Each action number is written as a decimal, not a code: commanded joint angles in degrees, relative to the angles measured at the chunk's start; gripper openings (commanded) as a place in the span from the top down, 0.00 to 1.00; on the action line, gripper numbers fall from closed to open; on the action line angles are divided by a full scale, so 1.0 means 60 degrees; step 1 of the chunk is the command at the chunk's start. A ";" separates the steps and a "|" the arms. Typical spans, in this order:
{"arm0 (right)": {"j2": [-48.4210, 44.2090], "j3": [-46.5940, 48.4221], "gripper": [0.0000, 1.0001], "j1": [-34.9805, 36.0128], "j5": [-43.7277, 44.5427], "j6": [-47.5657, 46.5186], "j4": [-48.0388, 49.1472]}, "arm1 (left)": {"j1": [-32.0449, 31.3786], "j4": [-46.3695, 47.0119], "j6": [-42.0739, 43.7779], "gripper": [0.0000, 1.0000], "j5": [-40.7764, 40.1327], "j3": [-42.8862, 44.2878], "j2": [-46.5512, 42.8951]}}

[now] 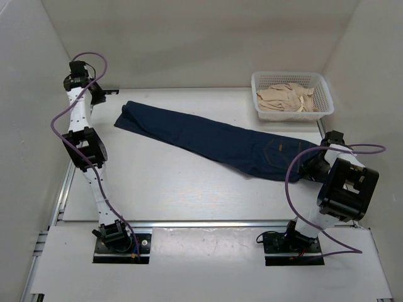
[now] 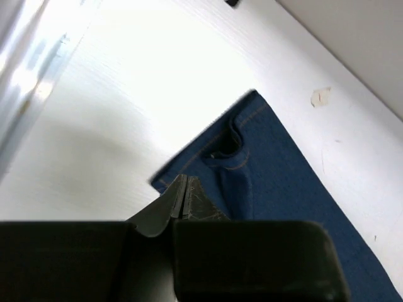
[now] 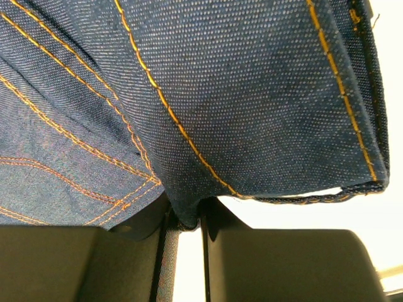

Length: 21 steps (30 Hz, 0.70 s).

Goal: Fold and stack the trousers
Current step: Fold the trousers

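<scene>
The trousers (image 1: 208,135), dark navy denim with tan stitching, lie flat in a long diagonal band from back left to right. My left gripper (image 1: 99,93) is shut and empty, at the back left just beyond the leg hems. In the left wrist view its closed tips (image 2: 184,181) sit over the hem corner of the trousers (image 2: 277,170). My right gripper (image 1: 310,162) is at the waistband end. In the right wrist view it (image 3: 187,220) is shut on a small fold of the trousers (image 3: 252,94), which hang above the jaws.
A white plastic basket (image 1: 322,88) holding beige cloth (image 1: 286,97) stands at the back right corner. White walls enclose the table (image 1: 176,182) on the left, back and right. A metal rail runs along the near edge.
</scene>
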 commanded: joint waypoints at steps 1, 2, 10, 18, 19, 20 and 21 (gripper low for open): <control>0.0209 0.0417 1.00 -0.0007 -0.0129 -0.0119 -0.0003 | 0.0140 -0.0176 0.0217 0.90 -0.0340 -0.0170 -0.0655; 0.0209 0.0417 1.00 -0.0007 -0.0129 -0.0119 -0.0003 | 0.0140 -0.0176 0.0304 0.90 -0.0151 -0.0069 -0.0655; 0.0297 0.0417 1.00 -0.0007 -0.0129 -0.0119 -0.0003 | 0.0110 -0.0264 0.0480 0.75 0.2151 0.0036 0.0750; 0.0297 0.0593 1.00 -0.0007 -0.0041 -0.0222 -0.0091 | -0.0607 -0.0264 0.0583 0.53 0.0936 0.0267 0.1073; 0.0297 0.0593 1.00 -0.0007 -0.0041 -0.0222 -0.0091 | -0.0607 -0.0264 0.0583 0.41 0.0804 0.0371 0.1218; 0.0297 0.0593 1.00 -0.0007 -0.0041 -0.0222 -0.0091 | -0.0738 -0.0264 0.0583 0.33 0.0629 0.0372 0.1336; 0.0297 0.0593 1.00 -0.0007 -0.0041 -0.0222 -0.0091 | -0.0739 -0.0264 0.0583 0.24 0.0453 0.0502 0.1337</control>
